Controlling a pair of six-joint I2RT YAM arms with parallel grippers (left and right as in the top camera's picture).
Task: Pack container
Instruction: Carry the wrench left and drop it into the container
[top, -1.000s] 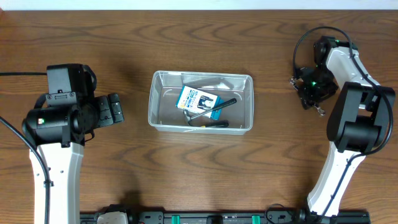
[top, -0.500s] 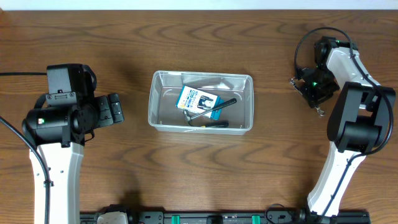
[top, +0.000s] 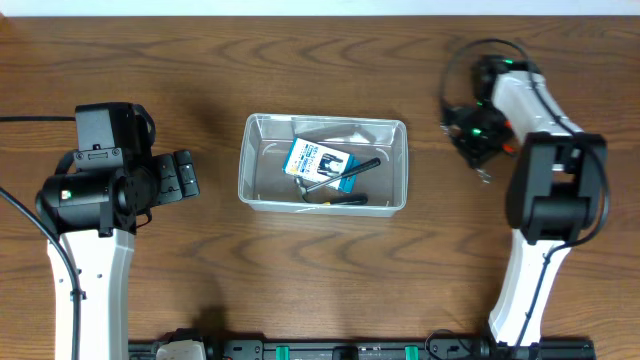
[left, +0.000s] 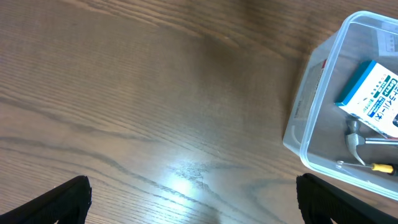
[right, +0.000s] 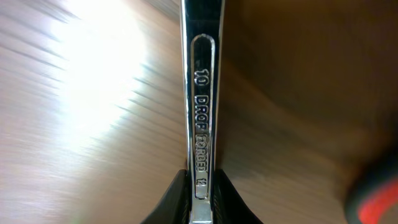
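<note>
The clear plastic container (top: 323, 162) sits mid-table; it also shows at the right of the left wrist view (left: 311, 118). Inside lie a blue-and-white box (top: 318, 162), a black-handled tool (top: 345, 172) and a screwdriver with a yellow handle (left: 373, 167). My right gripper (top: 478, 140) is shut on a chrome wrench (right: 202, 124) stamped "drop forged", held above the table to the right of the container. My left gripper (top: 180, 175) is open and empty, left of the container, its fingertips at the bottom corners of the left wrist view (left: 193, 199).
Bare wooden tabletop (top: 320, 260) surrounds the container. A red-orange blur (right: 373, 199) shows at the lower right of the right wrist view. The arm bases stand at the near edge.
My right gripper has moved left toward the container with the wrench. The left arm has not moved.
</note>
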